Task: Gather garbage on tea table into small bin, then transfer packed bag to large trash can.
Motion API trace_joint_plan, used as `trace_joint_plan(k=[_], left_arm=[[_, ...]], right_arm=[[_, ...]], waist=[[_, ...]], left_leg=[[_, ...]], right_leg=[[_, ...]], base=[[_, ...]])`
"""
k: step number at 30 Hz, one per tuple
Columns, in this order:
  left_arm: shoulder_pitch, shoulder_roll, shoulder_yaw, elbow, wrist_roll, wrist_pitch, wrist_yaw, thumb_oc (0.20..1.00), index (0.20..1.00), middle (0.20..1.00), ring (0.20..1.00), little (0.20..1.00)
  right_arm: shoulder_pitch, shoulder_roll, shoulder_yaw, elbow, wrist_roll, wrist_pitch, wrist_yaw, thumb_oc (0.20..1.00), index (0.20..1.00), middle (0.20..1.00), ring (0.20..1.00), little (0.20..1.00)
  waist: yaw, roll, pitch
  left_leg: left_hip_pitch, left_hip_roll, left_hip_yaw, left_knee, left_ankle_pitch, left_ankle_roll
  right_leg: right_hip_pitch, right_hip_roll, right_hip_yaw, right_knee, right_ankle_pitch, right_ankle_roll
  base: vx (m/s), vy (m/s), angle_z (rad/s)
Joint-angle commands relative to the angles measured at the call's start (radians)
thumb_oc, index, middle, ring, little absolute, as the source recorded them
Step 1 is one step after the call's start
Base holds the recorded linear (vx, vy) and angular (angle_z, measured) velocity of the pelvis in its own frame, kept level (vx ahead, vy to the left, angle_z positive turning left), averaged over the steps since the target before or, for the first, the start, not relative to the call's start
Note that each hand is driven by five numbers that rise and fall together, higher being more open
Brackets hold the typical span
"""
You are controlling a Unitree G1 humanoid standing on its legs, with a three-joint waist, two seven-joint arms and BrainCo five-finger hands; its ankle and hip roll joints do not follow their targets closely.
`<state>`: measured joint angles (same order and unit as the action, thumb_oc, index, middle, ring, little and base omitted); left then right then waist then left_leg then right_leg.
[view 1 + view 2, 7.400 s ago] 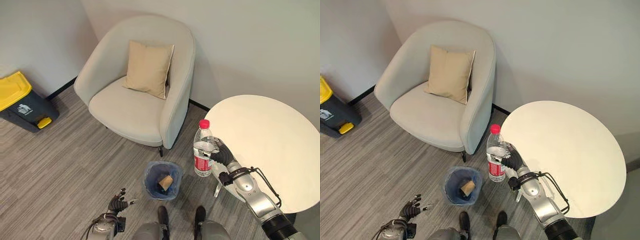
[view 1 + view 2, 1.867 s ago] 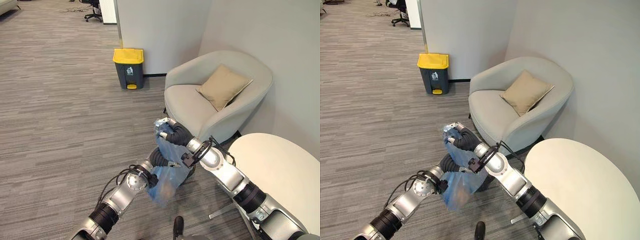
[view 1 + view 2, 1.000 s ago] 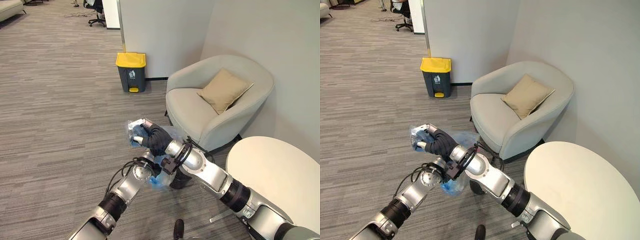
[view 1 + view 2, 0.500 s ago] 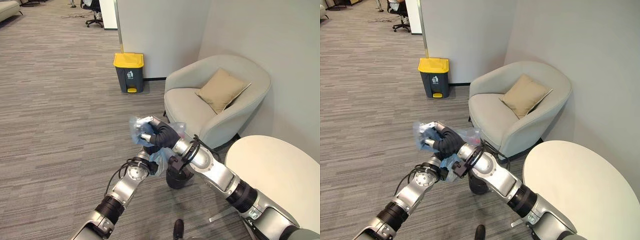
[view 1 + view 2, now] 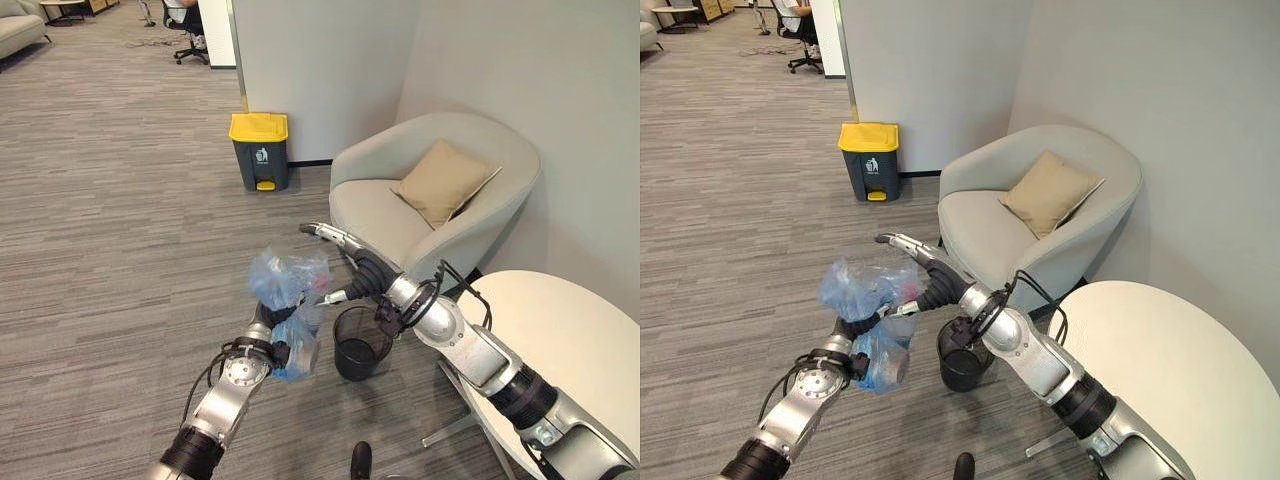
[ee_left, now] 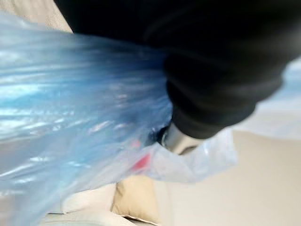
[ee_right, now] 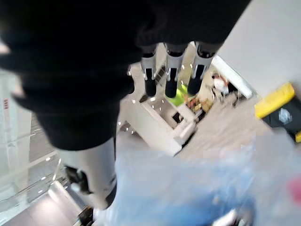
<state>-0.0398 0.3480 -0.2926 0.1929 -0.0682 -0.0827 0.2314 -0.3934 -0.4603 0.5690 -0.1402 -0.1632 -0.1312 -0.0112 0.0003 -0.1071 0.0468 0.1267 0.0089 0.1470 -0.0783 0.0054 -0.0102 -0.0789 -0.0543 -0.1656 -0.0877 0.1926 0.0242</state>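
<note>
A blue plastic garbage bag (image 5: 285, 280) with something red inside hangs in the air over the grey floor. My left hand (image 5: 266, 319) is shut on its gathered neck, with the bag bulging above and below the fist (image 5: 880, 365). My right hand (image 5: 362, 272) is open just right of the bag, its fingers (image 5: 325, 233) straight and stretched over the bag's top; its thumb reaches toward the plastic. The small black bin (image 5: 358, 345) stands on the floor below the right arm, with no liner in it. The large dark trash can (image 5: 260, 150) with a yellow lid stands by the far wall.
A light grey armchair (image 5: 385, 215) with a tan cushion (image 5: 443, 180) stands against the right wall. The round cream tea table (image 5: 570, 340) is at the lower right. Open carpet floor lies between me and the trash can. An office chair (image 5: 800, 30) shows far back.
My right hand has let go of the bag's top and straightened its fingers. The bag now hangs from my left hand alone, and the black bin shows bare beside it.
</note>
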Motion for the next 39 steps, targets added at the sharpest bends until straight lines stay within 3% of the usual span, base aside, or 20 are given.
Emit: trace_joint_plan(k=[1, 7, 13, 16, 23, 30, 35, 36, 39], left_arm=[[-0.03, 0.011, 0.052, -0.01, -0.047, -0.078, -0.003, 0.2, 0.2, 0.2, 0.2, 0.2], [0.067, 0.029, 0.143, 0.025, -0.061, -0.072, -0.035, 0.2, 0.2, 0.2, 0.2, 0.2], [0.195, 0.061, 0.263, 0.082, -0.089, -0.067, -0.125, 0.2, 0.2, 0.2, 0.2, 0.2], [0.248, 0.062, 0.318, 0.114, -0.095, -0.062, -0.156, 0.2, 0.2, 0.2, 0.2, 0.2], [0.326, 0.02, 0.402, 0.203, -0.159, -0.044, -0.181, 0.2, 0.2, 0.2, 0.2, 0.2], [0.278, 0.029, 0.389, 0.214, -0.173, -0.05, -0.166, 0.2, 0.2, 0.2, 0.2, 0.2], [0.224, 0.043, 0.355, 0.208, -0.163, -0.057, -0.163, 0.2, 0.2, 0.2, 0.2, 0.2], [0.219, 0.045, 0.342, 0.21, -0.157, -0.054, -0.168, 0.2, 0.2, 0.2, 0.2, 0.2], [0.215, 0.049, 0.331, 0.212, -0.145, -0.054, -0.171, 0.2, 0.2, 0.2, 0.2, 0.2]], right_arm=[[0.004, -0.028, -0.084, -0.06, -0.035, -0.038, -0.045, 1.0, 1.0, 1.0, 1.0, 1.0], [0.201, -0.073, -0.217, -0.003, -0.018, -0.027, -0.043, 1.0, 1.0, 1.0, 1.0, 1.0], [0.458, -0.039, -0.384, 0.207, 0.098, 0.01, 0.01, 1.0, 1.0, 1.0, 1.0, 1.0], [0.518, -0.049, -0.436, 0.289, 0.047, 0.022, 0.009, 1.0, 1.0, 1.0, 1.0, 1.0], [0.563, -0.019, -0.502, 0.413, 0.07, 0.04, 0.004, 1.0, 1.0, 1.0, 1.0, 1.0], [0.524, -0.015, -0.508, 0.449, 0.116, 0.03, -0.024, 1.0, 1.0, 1.0, 1.0, 1.0], [0.524, -0.004, -0.507, 0.491, 0.121, 0.038, -0.055, 1.0, 1.0, 1.0, 1.0, 1.0], [0.527, 0.003, -0.504, 0.503, 0.119, 0.043, -0.056, 1.0, 1.0, 1.0, 1.0, 1.0], [0.516, 0.019, -0.492, 0.528, 0.122, 0.05, -0.06, 1.0, 1.0, 1.0, 1.0, 1.0]], waist=[[0.004, 0.027, -0.003], [-0.005, 0.034, -0.002], [-0.018, 0.043, 0.01], [-0.018, 0.046, 0.014], [-0.004, 0.048, 0.039], [0.018, 0.028, 0.112], [0.002, 0.023, 0.124], [-0.003, 0.031, 0.12], [-0.002, 0.031, 0.121]], left_leg=[[-0.032, 0.008, -0.027, -0.009, -0.048, -0.019], [-0.031, 0.01, -0.027, -0.009, -0.047, -0.02], [-0.032, 0.01, -0.028, -0.009, -0.045, -0.022], [-0.032, 0.01, -0.031, -0.009, -0.044, -0.023], [-0.033, 0.016, -0.051, 0.016, -0.044, -0.025], [-0.193, 0.018, -0.066, 0.197, -0.059, -0.051], [-0.24, 0.085, 0.128, 0.258, -0.075, -0.044], [-0.219, 0.093, 0.139, 0.254, -0.108, -0.043], [-0.217, 0.084, 0.136, 0.241, -0.116, -0.036]], right_leg=[[0.146, -0.024, 0.003, 0.028, -0.205, 0.094], [0.149, -0.024, 0.0, 0.027, -0.207, 0.095], [0.147, -0.024, -0.004, 0.035, -0.214, 0.093], [0.147, -0.024, -0.01, 0.04, -0.22, 0.091], [0.153, -0.019, -0.011, 0.057, -0.243, 0.077], [0.117, -0.033, -0.055, 0.056, -0.243, 0.063], [0.096, -0.066, -0.167, 0.061, -0.239, 0.068], [0.107, -0.066, -0.177, 0.07, -0.255, 0.078], [0.106, -0.081, -0.182, 0.085, -0.254, 0.087]], base=[[0.0, 0.0, 0.0], [0.0, -0.003, -0.01], [0.0, -0.007, -0.02], [0.0, -0.006, -0.01], [-0.02, -0.05, 0.04], [-0.12, -0.042, 0.22], [-0.02, 0.028, 0.72], [0.16, 0.108, 0.54], [0.11, 0.153, 0.47]])
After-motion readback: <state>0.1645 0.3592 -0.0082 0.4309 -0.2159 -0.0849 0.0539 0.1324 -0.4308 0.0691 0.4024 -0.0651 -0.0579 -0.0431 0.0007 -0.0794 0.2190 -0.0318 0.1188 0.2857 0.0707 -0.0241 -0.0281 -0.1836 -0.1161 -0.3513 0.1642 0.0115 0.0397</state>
